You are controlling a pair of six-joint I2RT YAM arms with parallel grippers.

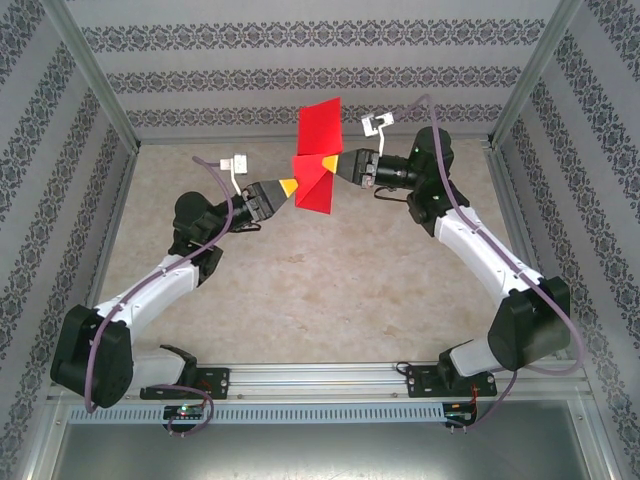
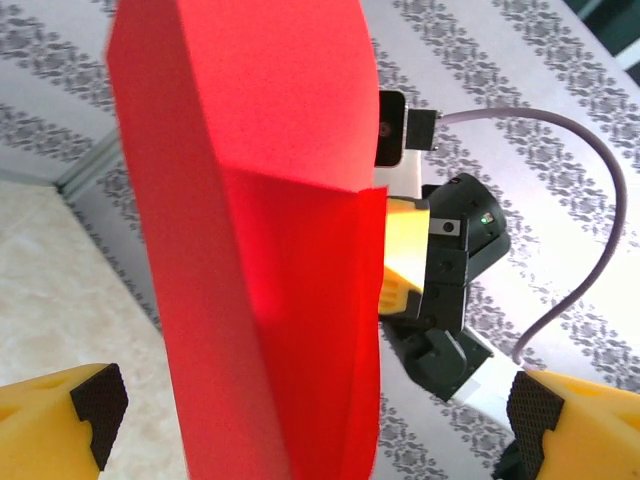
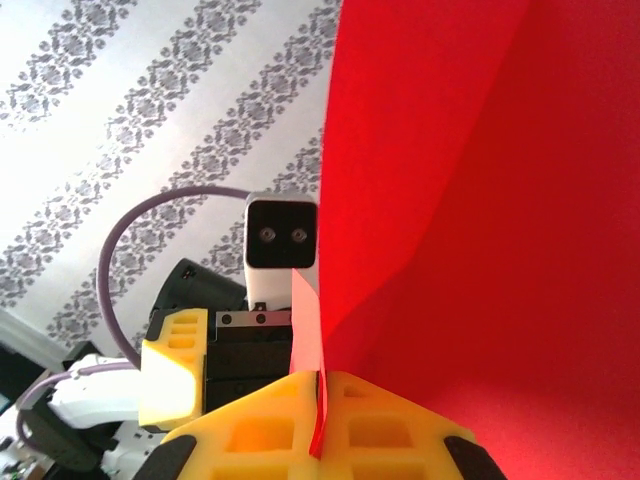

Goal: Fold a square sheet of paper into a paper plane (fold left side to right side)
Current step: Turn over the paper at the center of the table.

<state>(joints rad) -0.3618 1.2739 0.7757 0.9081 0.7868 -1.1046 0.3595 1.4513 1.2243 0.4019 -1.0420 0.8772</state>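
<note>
The square sheet of paper [image 1: 318,125] is bright red, creased into angled facets, and hangs upright in the air over the back of the table. My right gripper [image 1: 330,162] is shut on its right edge. In the right wrist view the yellow fingers [image 3: 250,430] press together on the thin paper edge [image 3: 480,250]. My left gripper [image 1: 287,186] sits just left of the sheet, open. Seen from the left wrist, its two pads [image 2: 98,405] stand far apart with the paper [image 2: 250,200] between them, touching neither. The right gripper's yellow fingers [image 2: 405,260] show behind the sheet.
The beige tabletop [image 1: 320,290] lies below both arms. Patterned walls and metal frame posts [image 1: 95,90] enclose the sides and back. The left wrist's camera block [image 3: 283,235] faces the right wrist closely, and cables [image 1: 225,175] loop over both wrists.
</note>
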